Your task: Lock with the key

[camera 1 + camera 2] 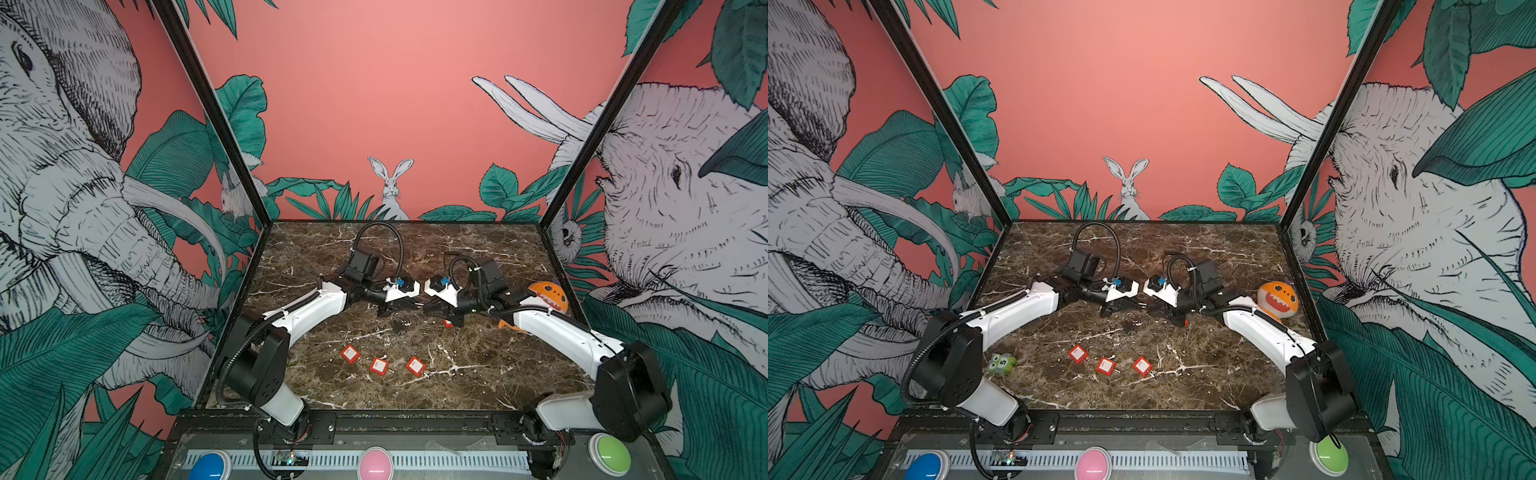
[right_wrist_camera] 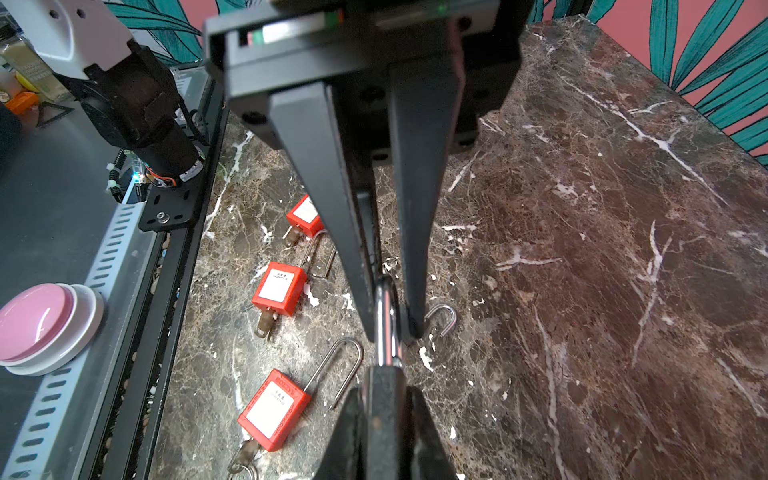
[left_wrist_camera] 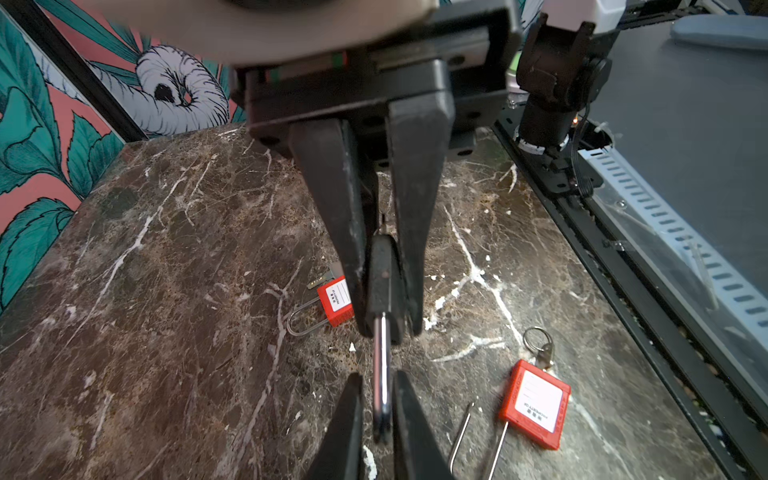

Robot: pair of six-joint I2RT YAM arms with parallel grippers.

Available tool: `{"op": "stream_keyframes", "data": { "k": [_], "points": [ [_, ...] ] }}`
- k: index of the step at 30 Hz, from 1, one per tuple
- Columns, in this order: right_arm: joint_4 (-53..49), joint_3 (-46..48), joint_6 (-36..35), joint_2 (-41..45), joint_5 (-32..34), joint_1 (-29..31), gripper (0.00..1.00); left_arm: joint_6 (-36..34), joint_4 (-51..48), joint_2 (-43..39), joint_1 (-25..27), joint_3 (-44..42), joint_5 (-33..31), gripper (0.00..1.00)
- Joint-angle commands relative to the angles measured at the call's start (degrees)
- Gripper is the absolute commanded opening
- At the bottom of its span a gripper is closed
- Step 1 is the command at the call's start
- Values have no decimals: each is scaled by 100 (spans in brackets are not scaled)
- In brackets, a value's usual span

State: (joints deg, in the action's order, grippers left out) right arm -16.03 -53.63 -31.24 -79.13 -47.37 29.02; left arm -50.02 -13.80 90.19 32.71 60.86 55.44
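At centre | left claw point(image 3: 386, 328) clamps shackle; right claw point(image 2: 392, 334) opposite clamps padlock body

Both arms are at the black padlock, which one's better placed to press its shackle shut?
Left, probably: the left gripper grips the shackle, in line with the black padlock body, which the right gripper clamps and can brace. Whether it's open is unclear.

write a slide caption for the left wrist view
Left tool pinches the shackle of a black padlock held by the right tool, two red padlocks on the table below.
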Motion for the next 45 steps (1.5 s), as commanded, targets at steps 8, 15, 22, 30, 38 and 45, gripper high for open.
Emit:
{"op": "stream_keyframes", "data": {
  "k": [8, 15, 22, 30, 38, 45],
  "points": [
    [124, -156, -75, -106, 62, 117, 7, -157, -237, -10, 29, 94, 374, 0],
    [-816, -262, -840, 143, 466, 87, 44, 31, -219, 5, 28, 101, 453, 0],
    [-1492, -369, -1107, 585, 1012, 52, 45, 11, -272, -15, 118, 103, 233, 0],
    [-1232, -428, -883, 537, 829, 65, 39, 71, -39, -24, 275, 5, 37, 0],
    [-1213, -438, -901, 404, 767, 65, 20, 122, 28, -59, 333, -30, 24, 0],
    [-1074, -368, -820, 441, 581, 68, 9, 137, -3, -21, 341, 19, 48, 0]
  ]
}}
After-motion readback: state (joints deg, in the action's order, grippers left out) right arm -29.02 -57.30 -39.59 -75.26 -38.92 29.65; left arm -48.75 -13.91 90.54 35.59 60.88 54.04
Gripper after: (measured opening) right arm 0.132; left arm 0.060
